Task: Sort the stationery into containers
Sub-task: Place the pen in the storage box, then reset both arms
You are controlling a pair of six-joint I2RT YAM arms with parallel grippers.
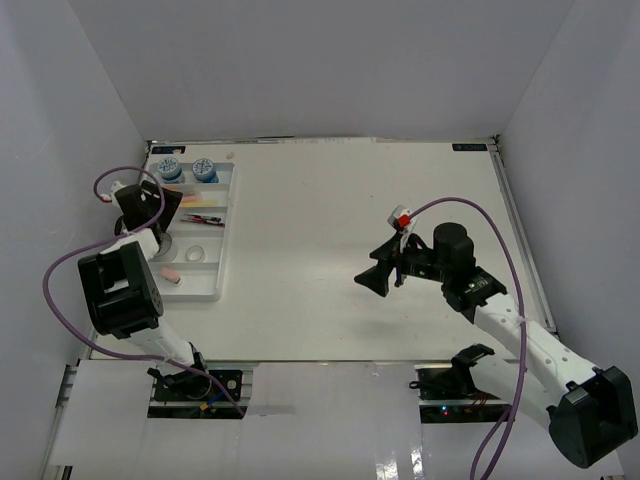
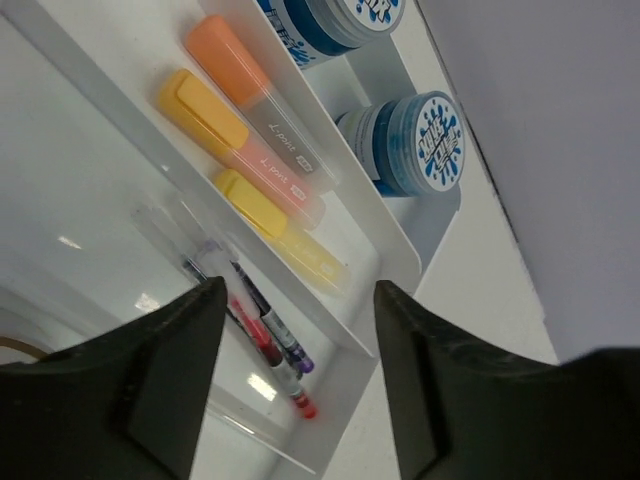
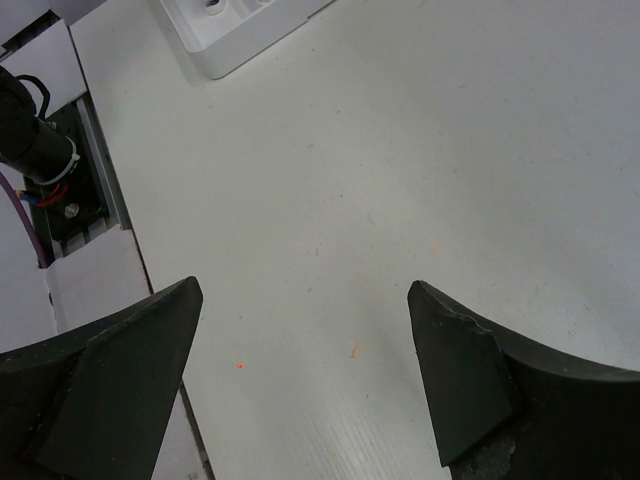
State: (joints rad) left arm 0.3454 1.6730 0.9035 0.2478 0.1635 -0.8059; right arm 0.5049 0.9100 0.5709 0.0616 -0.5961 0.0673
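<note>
White plastic tray (image 1: 229, 240) at the left — thin dark and red pens (image 2: 262, 325) lie in a compartment under the left gripper (image 2: 300, 290), jaws parted, empty. Right gripper (image 3: 305, 290) gapes empty over the white table (image 3: 420, 150). Drop-off step, seemingly — next, lift straight clear of the tray.

A robotics lab test cell: plain white walls (image 1: 320, 60) enclose a white table (image 1: 320, 300), with exposed wiring (image 1: 190, 385) along its near edge

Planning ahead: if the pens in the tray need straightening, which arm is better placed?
Left. The left tool hangs open over the pens in the tray; the right tool is off over the table.
</note>
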